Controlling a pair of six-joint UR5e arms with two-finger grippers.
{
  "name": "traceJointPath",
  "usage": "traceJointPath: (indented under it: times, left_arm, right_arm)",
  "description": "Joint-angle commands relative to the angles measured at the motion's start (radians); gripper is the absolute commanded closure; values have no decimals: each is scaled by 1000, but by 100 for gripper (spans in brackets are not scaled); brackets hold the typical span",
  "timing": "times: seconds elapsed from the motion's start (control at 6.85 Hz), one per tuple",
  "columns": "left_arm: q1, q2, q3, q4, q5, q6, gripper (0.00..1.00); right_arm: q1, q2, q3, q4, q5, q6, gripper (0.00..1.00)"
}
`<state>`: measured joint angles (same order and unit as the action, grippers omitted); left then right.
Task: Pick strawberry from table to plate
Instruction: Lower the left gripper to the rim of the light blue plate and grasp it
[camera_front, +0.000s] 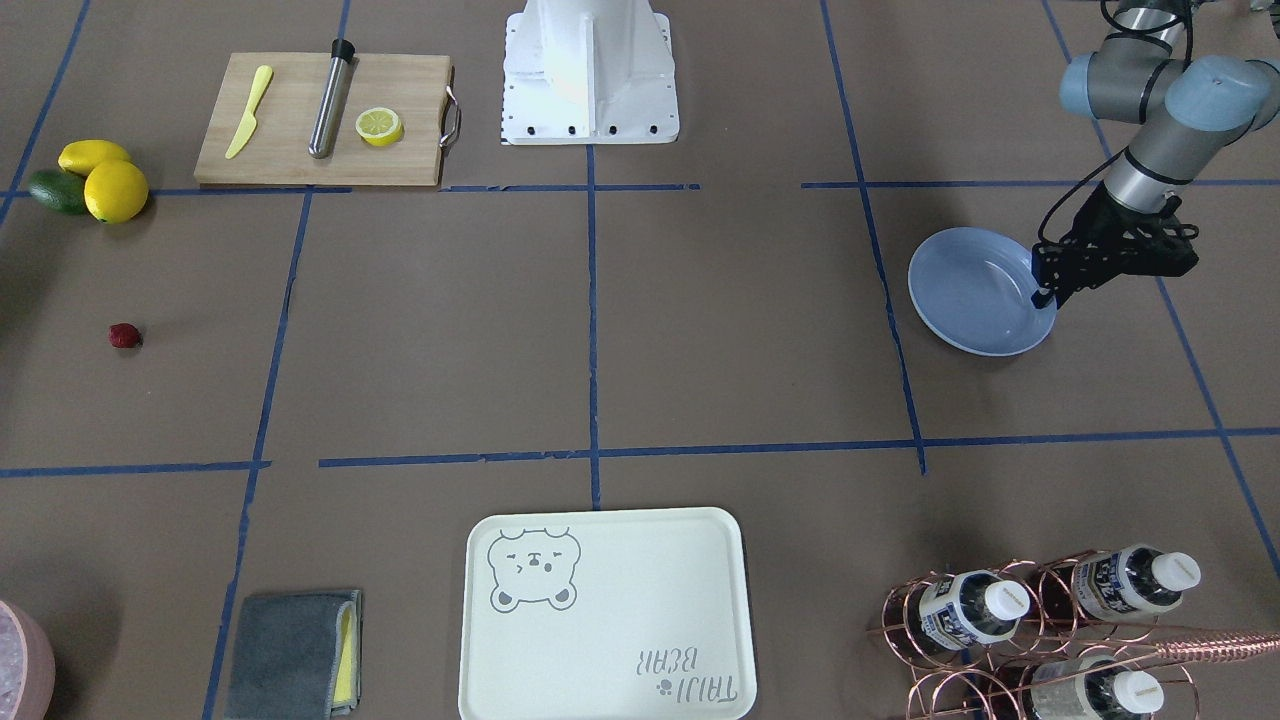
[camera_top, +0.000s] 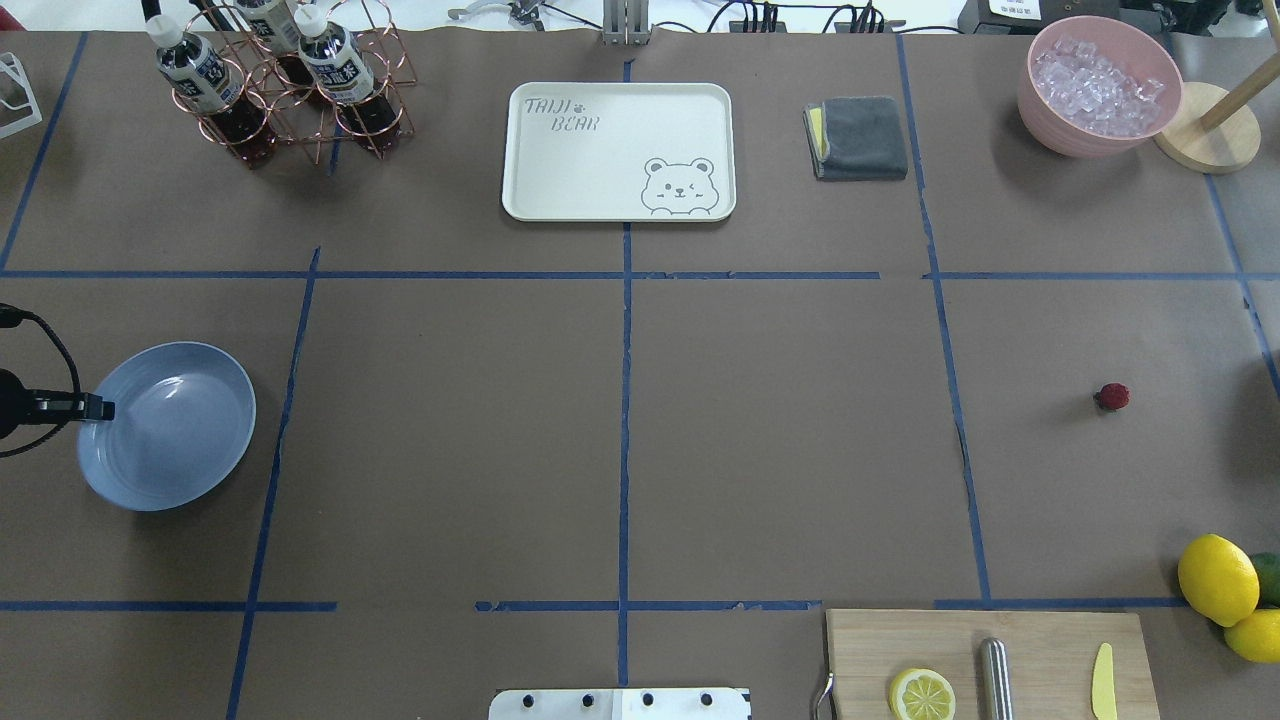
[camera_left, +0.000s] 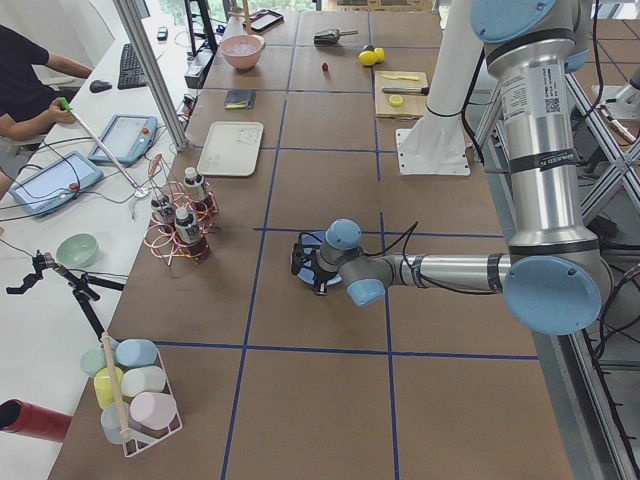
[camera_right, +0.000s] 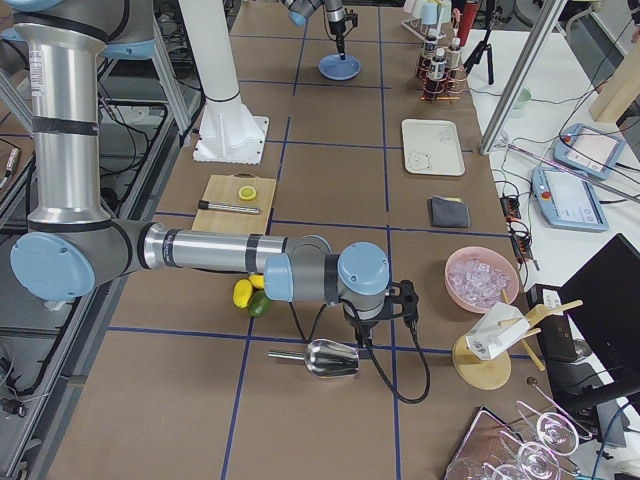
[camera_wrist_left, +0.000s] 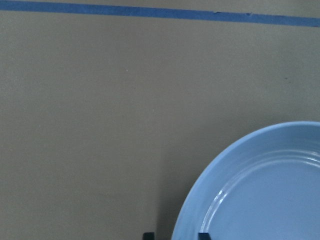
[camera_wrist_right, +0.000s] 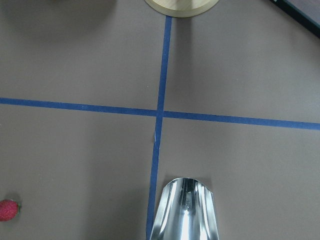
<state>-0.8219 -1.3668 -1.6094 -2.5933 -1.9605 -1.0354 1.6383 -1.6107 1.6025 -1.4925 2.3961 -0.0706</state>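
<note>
Rim of glossy light-blue round plate (camera_top: 170, 440) is straddled by left gripper (camera_front: 1046, 297) jaws — clamping cannot be told, right gripper (camera_right: 361, 336) is open and empty.

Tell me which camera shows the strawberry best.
Overhead exterior: the strawberry sits whole and unobstructed. Front-facing shows it about as well; right wrist has it at the frame edge; exterior left, a far speck. I can't find it elsewhere.
</note>
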Motion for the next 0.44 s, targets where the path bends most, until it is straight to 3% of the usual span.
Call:
traceJointPath:
  times: [0.0, 0.29]
  left_arm:
    - [1, 2, -10, 1, -4, 3, 100]
    - [-14, 14, -85, 63, -21, 12, 100]
  right_arm:
    - [0, 0, 1, 0, 0, 0, 0]
    - [0, 0, 19, -2, 0, 0, 0]
